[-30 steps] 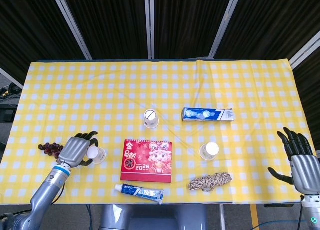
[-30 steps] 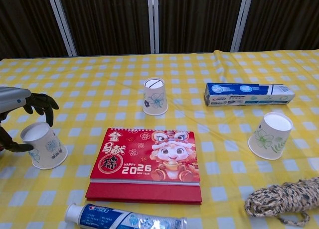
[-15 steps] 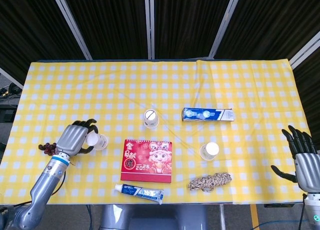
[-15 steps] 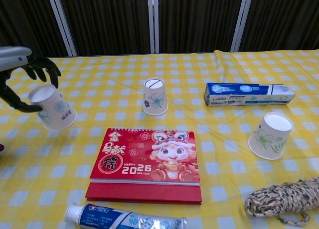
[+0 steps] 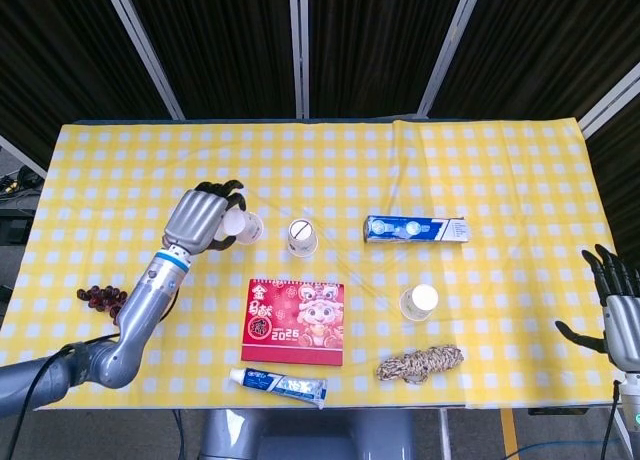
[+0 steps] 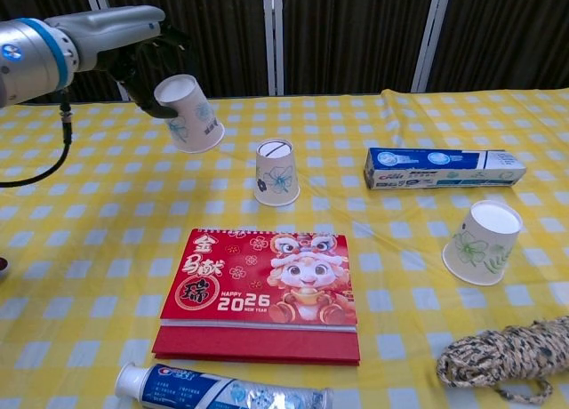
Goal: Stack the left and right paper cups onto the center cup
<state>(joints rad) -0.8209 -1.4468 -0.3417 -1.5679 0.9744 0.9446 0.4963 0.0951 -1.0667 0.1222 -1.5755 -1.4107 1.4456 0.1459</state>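
The left cup [image 6: 189,114], held upside down and tilted in the left robot hand [image 5: 203,218], hung clear of the counter [image 5: 520,170] at about ten o'clock from the center cup [image 6: 276,172], presumably positioned for lowering over it. The right cup [image 6: 482,242] stood untouched at four o'clock from the center cup, beyond the calendar [image 6: 260,292]. The right robot hand [image 5: 622,310] was spread wide and held nothing at the counter's edge. One second earlier the left cup sat low beside the calendar's left side; the right robot hand had since moved right and slightly forward.
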